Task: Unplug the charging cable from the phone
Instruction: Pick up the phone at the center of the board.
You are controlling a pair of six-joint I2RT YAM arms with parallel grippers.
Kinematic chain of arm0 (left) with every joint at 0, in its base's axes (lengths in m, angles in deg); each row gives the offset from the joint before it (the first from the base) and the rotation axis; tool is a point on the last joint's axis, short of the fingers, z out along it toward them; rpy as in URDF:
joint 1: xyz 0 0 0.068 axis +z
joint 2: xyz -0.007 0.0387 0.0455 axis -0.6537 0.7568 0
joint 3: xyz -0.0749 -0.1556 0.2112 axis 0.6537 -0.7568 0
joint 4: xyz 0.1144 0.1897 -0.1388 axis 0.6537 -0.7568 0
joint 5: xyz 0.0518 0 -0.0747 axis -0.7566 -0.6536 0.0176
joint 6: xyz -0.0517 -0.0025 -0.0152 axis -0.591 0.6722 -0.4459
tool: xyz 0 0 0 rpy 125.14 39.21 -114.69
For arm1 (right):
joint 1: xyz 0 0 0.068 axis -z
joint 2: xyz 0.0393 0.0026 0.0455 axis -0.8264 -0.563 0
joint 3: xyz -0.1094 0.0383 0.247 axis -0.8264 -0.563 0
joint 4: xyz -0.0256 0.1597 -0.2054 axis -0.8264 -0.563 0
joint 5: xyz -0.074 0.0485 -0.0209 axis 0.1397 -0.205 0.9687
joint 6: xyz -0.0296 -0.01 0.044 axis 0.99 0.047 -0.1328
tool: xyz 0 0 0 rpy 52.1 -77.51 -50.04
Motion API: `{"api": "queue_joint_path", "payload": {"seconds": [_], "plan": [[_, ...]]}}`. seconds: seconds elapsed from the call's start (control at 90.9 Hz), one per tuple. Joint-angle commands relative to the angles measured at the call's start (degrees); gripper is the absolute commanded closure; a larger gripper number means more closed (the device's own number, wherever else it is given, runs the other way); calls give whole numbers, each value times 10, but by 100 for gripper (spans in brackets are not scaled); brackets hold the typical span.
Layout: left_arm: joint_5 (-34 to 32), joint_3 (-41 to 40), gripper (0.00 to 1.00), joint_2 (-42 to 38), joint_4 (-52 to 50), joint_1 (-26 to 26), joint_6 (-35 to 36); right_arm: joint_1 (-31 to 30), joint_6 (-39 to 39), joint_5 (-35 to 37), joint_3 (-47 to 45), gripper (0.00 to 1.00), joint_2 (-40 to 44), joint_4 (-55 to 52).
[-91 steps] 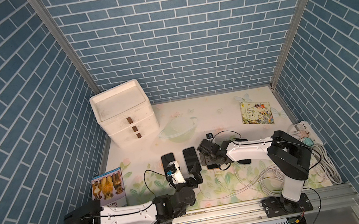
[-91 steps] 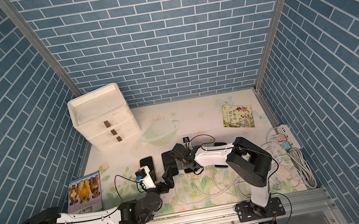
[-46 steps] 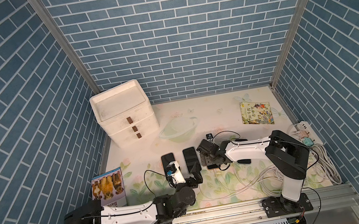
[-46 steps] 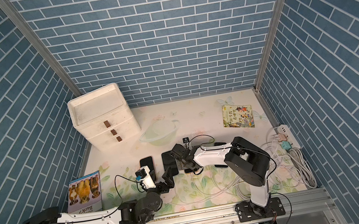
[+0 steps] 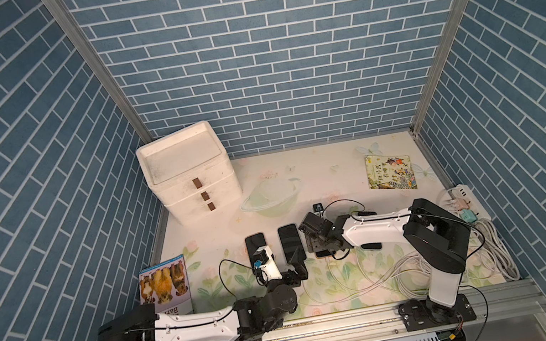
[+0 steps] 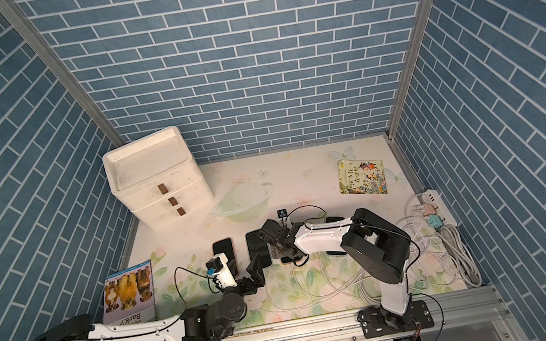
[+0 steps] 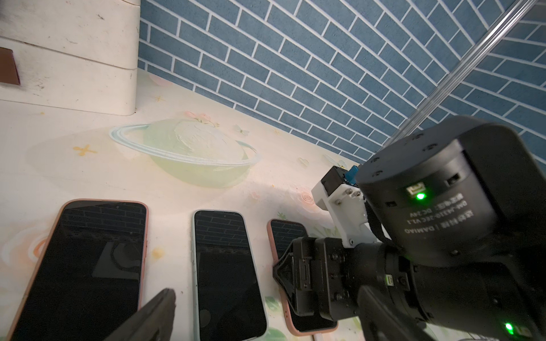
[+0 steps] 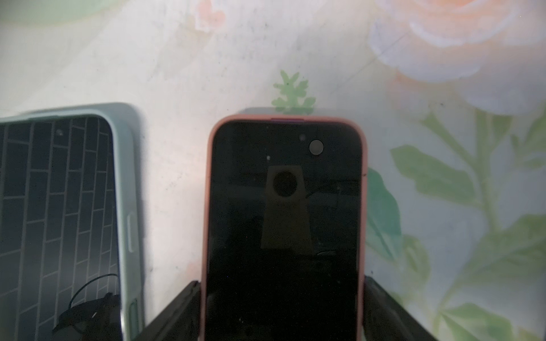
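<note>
Four phones lie side by side on the flowered mat. The third phone (image 8: 283, 206) from the left, dark-screened in a pink case, lies under my right gripper (image 8: 280, 283) (image 5: 318, 246). Its black fingers (image 8: 189, 298) press against both long sides of the case. A white charging cable (image 5: 398, 265) runs from this phone's near end toward the right; the plug itself is hidden by the gripper. My left gripper (image 7: 266, 295) (image 5: 297, 268) stands open at the near end of the second phone (image 7: 226, 265), which has a pale green case, holding nothing.
The left pink-cased phone (image 5: 256, 247) lies beside the second one. A white drawer unit (image 5: 189, 172) stands at the back left. Picture books lie at the back right (image 5: 390, 172) and front left (image 5: 164, 285). A power strip (image 5: 462, 201) with coiled white cords sits at the right wall.
My right gripper's jaws have narrowed onto the sides of the third phone from the left. Both arms have stayed nearly in place and the left gripper is still open.
</note>
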Motion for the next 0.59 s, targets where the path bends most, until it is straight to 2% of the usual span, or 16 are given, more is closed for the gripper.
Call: {"api": "queue_joint_path", "payload": {"seconds": [0.0, 0.341, 0.583], "plan": [[0, -8, 0, 7, 7, -2, -5, 4, -23, -12, -20, 20, -3, -4], [8, -7, 0, 24, 24, -1, -6, 4, -26, -4, -32, 46, 21, 13], [17, -9, 0, 47, 53, -1, -5, 3, -25, 13, -39, 73, 48, 24]]}}
